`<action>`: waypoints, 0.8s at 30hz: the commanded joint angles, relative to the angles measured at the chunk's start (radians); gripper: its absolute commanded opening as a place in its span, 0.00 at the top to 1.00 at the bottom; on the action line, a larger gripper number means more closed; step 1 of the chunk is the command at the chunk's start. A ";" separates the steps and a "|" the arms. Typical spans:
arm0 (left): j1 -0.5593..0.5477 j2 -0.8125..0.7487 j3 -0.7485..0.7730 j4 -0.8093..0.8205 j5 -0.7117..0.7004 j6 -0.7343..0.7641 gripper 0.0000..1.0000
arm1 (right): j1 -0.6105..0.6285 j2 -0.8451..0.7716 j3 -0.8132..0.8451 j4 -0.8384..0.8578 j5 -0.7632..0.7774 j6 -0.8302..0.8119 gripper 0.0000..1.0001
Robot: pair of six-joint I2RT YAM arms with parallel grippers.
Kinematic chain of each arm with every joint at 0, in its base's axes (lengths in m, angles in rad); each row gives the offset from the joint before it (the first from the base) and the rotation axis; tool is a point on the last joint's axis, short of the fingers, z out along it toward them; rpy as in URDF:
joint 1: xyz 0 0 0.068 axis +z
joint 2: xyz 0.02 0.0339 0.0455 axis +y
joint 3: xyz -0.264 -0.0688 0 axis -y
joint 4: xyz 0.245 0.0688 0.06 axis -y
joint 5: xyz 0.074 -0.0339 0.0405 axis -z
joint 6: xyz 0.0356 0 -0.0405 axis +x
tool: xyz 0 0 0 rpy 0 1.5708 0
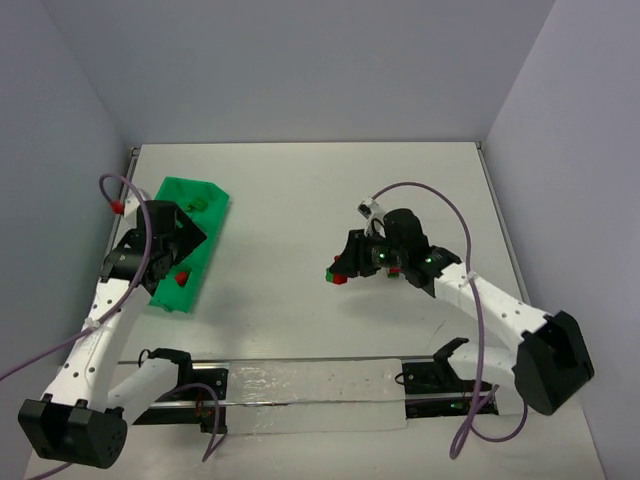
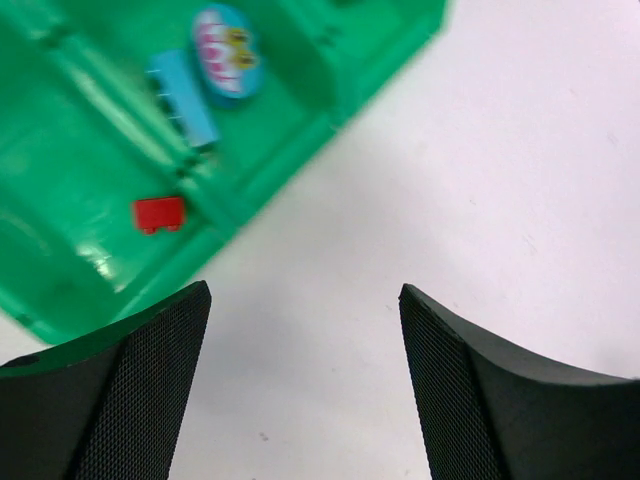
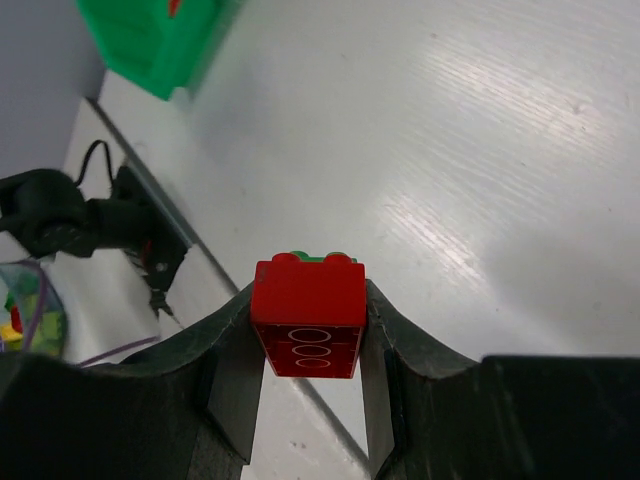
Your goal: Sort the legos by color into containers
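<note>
The long green tray of containers [image 1: 209, 213] lies at the table's left. One red lego [image 1: 181, 277] sits in its near end and a green one [image 1: 198, 204] in its far end. My left gripper [image 1: 165, 245] hovers over the tray, open and holding nothing. The left wrist view shows that gripper [image 2: 303, 295] above bare table beside the tray [image 2: 60, 150], which holds a red brick [image 2: 159, 213] and a light blue brick [image 2: 183, 97]. My right gripper [image 1: 345, 270] is mid-table, shut on a red brick [image 3: 308, 310] with a green brick [image 3: 318, 257] stuck to its far side.
A black rail with a clear strip [image 1: 300, 385] runs along the near edge between the arm bases. Grey walls close in the table on three sides. The tray's corner [image 3: 150, 35] shows far off in the right wrist view, with a black mount and cable [image 3: 100, 215] nearer.
</note>
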 commanded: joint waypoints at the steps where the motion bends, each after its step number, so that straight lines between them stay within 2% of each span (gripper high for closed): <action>1: -0.109 0.059 0.079 0.019 0.004 0.058 0.17 | 0.040 0.127 0.062 -0.036 0.143 0.034 0.72; 8: -0.216 0.105 0.078 0.048 0.027 0.061 0.17 | 0.064 0.338 0.067 0.061 0.162 0.092 0.71; 14: -0.256 0.120 0.058 0.056 0.033 0.055 0.17 | 0.064 0.407 0.062 0.118 0.171 0.143 0.67; 17: -0.268 0.130 0.053 0.060 0.037 0.052 0.17 | 0.064 0.448 0.074 0.127 0.170 0.161 0.63; 24: -0.297 0.159 0.065 0.060 0.034 0.055 0.16 | 0.064 0.451 0.068 0.130 0.198 0.189 0.45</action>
